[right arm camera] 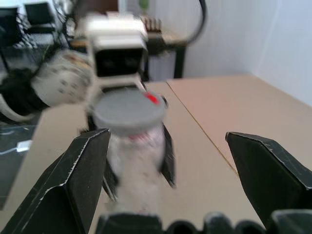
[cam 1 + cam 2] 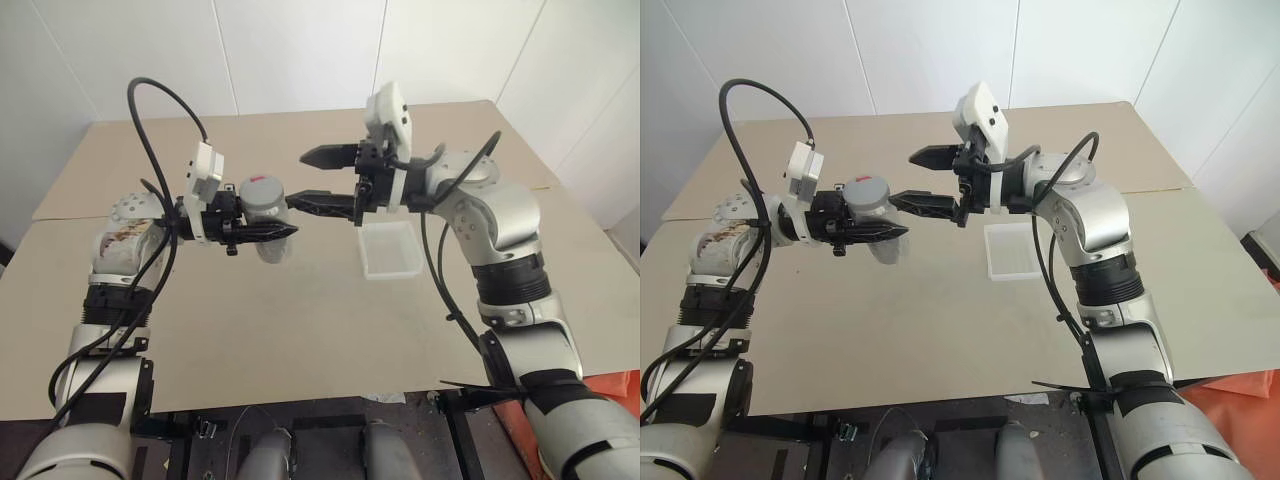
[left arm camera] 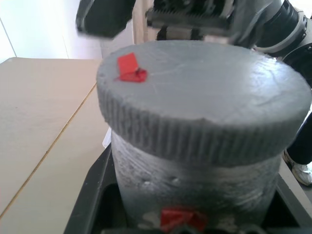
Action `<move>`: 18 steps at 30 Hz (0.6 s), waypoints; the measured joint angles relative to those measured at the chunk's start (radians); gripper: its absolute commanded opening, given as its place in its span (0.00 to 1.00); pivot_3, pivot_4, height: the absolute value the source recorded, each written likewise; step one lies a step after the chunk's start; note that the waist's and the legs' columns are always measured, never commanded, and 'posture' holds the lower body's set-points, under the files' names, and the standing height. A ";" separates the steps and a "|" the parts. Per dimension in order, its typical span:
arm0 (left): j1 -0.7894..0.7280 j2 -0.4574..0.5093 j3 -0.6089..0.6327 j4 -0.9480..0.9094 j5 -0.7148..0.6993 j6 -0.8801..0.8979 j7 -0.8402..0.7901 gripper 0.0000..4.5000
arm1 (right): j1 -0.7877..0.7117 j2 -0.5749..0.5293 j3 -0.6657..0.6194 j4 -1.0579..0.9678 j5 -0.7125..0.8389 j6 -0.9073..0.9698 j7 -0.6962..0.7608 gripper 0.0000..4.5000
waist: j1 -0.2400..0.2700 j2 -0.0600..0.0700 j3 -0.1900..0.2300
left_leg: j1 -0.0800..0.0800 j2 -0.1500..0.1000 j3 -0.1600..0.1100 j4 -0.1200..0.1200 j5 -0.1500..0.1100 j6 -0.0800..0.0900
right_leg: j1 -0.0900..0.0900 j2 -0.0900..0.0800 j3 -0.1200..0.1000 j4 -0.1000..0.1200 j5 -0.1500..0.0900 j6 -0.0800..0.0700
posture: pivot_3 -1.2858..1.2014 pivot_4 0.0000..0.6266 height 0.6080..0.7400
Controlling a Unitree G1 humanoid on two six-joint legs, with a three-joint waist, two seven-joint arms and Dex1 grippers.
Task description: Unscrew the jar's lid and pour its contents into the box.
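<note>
- Grey ribbed plastic is what I see first: the lid [image 3: 204,97] sits fully on the jar [image 2: 268,222], with a small red mark on its top, so I judge the unscrewing has not begun.
- My left end effector [image 2: 262,232] is pinching the jar's body from both sides, left of centre in the head view and lifted clear of the bench [image 2: 250,340]. Holding it by the body leaves the cap free for the other arm.
- I hold the jar roughly upright with the lid on top, which should keep the contents from spilling once the cap loosens. I cannot make out the contents through the wall.
- My right end effector [image 2: 322,178] is just right of the jar, pointing toward it, its two black fingers [image 1: 78,165] spread wide with nothing between them. In its wrist view the lid sits between the fingers but farther off, so I judge it is lined up for a grip and not yet touching.
- White and translucent, the box [image 2: 392,250] rests on the bench at centre right, below the right wrist, near the jar. That placement looks meant for a short tip-over once the lid is off.
</note>
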 measured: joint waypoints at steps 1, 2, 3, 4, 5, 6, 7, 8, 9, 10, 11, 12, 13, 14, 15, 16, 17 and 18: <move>0.000 0.000 0.000 0.000 0.000 0.000 0.000 0.44 | -0.006 0.009 -0.001 -0.007 0.001 0.001 -0.003 0.99 | 0.000 0.000 0.000 | 0.000 0.000 0.000 0.000 0.000 0.000 | 0.000 0.000 0.000 0.000 0.000 0.000 | 0.52 0.24 1.00; 0.000 -0.001 0.000 0.001 0.000 0.000 0.000 0.44 | -0.011 0.023 -0.001 -0.008 0.001 0.002 -0.006 0.99 | 0.000 0.000 0.000 | 0.000 0.000 0.000 0.000 0.000 0.000 | 0.000 0.000 0.000 0.000 0.000 0.000 | 0.52 0.24 1.00; -0.001 -0.004 0.000 0.001 0.000 0.000 0.000 0.44 | -0.017 0.041 0.002 -0.008 -0.001 0.002 -0.014 0.99 | 0.000 0.000 0.000 | 0.000 0.000 0.000 0.000 0.000 0.000 | 0.000 0.000 0.000 0.000 0.000 0.000 | 0.52 0.24 1.00; -0.002 -0.007 0.000 0.001 0.000 0.000 0.000 0.44 | -0.022 0.058 0.007 -0.007 -0.004 0.002 -0.023 0.99 | 0.000 0.000 0.000 | 0.000 0.000 0.000 0.000 0.000 0.000 | 0.000 0.000 0.000 0.000 0.000 0.000 | 0.52 0.24 1.00; -0.003 -0.009 -0.001 0.001 0.000 0.000 0.000 0.44 | -0.026 0.072 0.017 -0.007 -0.008 0.002 -0.029 0.99 | 0.000 0.000 0.000 | 0.000 0.000 0.000 0.000 0.000 0.000 | 0.000 0.000 0.000 0.000 0.000 0.000 | 0.52 0.24 1.00; -0.003 -0.010 -0.001 0.001 0.000 0.000 0.000 0.44 | -0.030 0.083 0.034 -0.005 -0.019 -0.004 -0.036 0.99 | 0.000 0.000 0.000 | 0.000 0.000 0.000 0.000 0.000 0.000 | 0.000 0.000 0.000 0.000 0.000 0.000 | 0.52 0.24 1.00; -0.005 -0.012 -0.001 0.001 0.001 0.000 0.001 0.44 | -0.031 0.093 0.044 -0.002 -0.030 -0.007 -0.042 0.99 | 0.001 0.000 0.000 | 0.000 0.000 0.000 0.000 0.000 0.000 | 0.000 0.000 0.000 0.000 0.000 0.000 | 0.52 0.24 1.00; -0.006 -0.013 -0.001 0.001 0.001 0.000 0.001 0.44 | -0.036 0.108 0.057 0.012 -0.046 -0.014 -0.051 0.99 | 0.001 0.000 0.000 | 0.000 0.000 0.000 0.000 0.000 0.000 | 0.000 0.000 0.000 0.000 0.000 0.000 | 0.52 0.24 1.00; -0.007 -0.014 -0.001 0.001 0.001 0.000 0.001 0.44 | -0.040 0.117 0.066 0.023 -0.055 -0.017 -0.057 0.99 | 0.001 0.000 0.000 | 0.000 0.000 0.000 0.000 0.000 0.000 | 0.000 0.000 0.000 0.000 0.000 0.000 | 0.52 0.24 1.00; -0.008 -0.015 -0.001 0.001 0.001 0.000 0.002 0.44 | -0.047 0.128 0.073 0.037 -0.064 -0.022 -0.065 0.99 | 0.001 0.000 0.000 | 0.000 0.000 0.000 0.000 0.000 0.000 | 0.000 0.000 0.000 0.000 0.000 0.000 | 0.52 0.24 1.00; -0.009 -0.016 -0.001 0.001 0.001 0.000 0.002 0.44 | -0.053 0.138 0.074 0.049 -0.068 -0.027 -0.069 0.99 | 0.001 0.000 0.000 | 0.000 0.000 0.000 0.000 0.000 0.000 | 0.000 0.000 0.000 0.000 0.000 0.000 | 0.52 0.24 1.00; -0.009 -0.017 -0.001 0.001 0.001 0.000 0.002 0.44 | -0.061 0.145 0.075 0.056 -0.073 -0.032 -0.070 0.99 | 0.000 0.000 0.000 | 0.000 0.000 0.000 0.000 0.000 0.000 | 0.000 0.000 0.000 0.000 0.000 0.000 | 0.52 0.24 1.00; -0.009 -0.018 -0.001 0.001 0.001 0.000 0.003 0.44 | -0.068 0.148 0.075 0.061 -0.075 -0.034 -0.070 0.99 | 0.000 0.000 0.000 | 0.000 0.000 0.000 0.000 0.000 0.000 | 0.000 0.000 0.000 0.000 0.000 0.000 | 0.52 0.24 1.00; -0.009 -0.018 -0.001 0.001 0.001 0.000 0.003 0.44 | -0.076 0.154 0.075 0.067 -0.083 -0.038 -0.072 0.99 | 0.000 0.000 0.000 | 0.000 0.000 0.000 0.000 0.000 0.000 | 0.000 0.000 0.000 0.000 0.000 0.000 | 0.52 0.24 1.00; -0.009 -0.018 -0.001 0.001 0.001 0.000 0.003 0.44 | -0.082 0.161 0.075 0.075 -0.086 -0.044 -0.074 0.99 | 0.000 0.000 0.000 | 0.000 0.000 0.000 0.000 0.000 0.000 | 0.000 0.000 0.000 0.000 0.000 0.000 | 0.52 0.24 1.00; -0.009 -0.019 -0.001 0.001 0.001 0.000 0.004 0.44 | -0.087 0.168 0.077 0.083 -0.092 -0.049 -0.077 0.99 | -0.001 0.000 0.000 | 0.000 0.000 0.000 0.000 0.000 0.000 | 0.000 0.000 0.000 0.000 0.000 0.000 | 0.52 0.24 1.00; -0.009 -0.019 -0.001 0.001 0.001 0.000 0.004 0.44 | -0.090 0.173 0.078 0.087 -0.098 -0.052 -0.081 0.99 | -0.001 0.000 0.000 | 0.000 0.000 0.000 0.000 0.000 0.000 | 0.000 0.000 0.000 0.000 0.000 0.000 | 0.52 0.24 1.00; -0.009 -0.019 -0.001 0.001 0.001 0.000 0.004 0.44 | -0.091 0.176 0.080 0.089 -0.103 -0.054 -0.083 0.99 | 0.000 0.000 0.000 | 0.000 0.000 0.000 0.000 0.000 0.000 | 0.000 0.000 0.000 0.000 0.000 0.000 | 0.52 0.24 1.00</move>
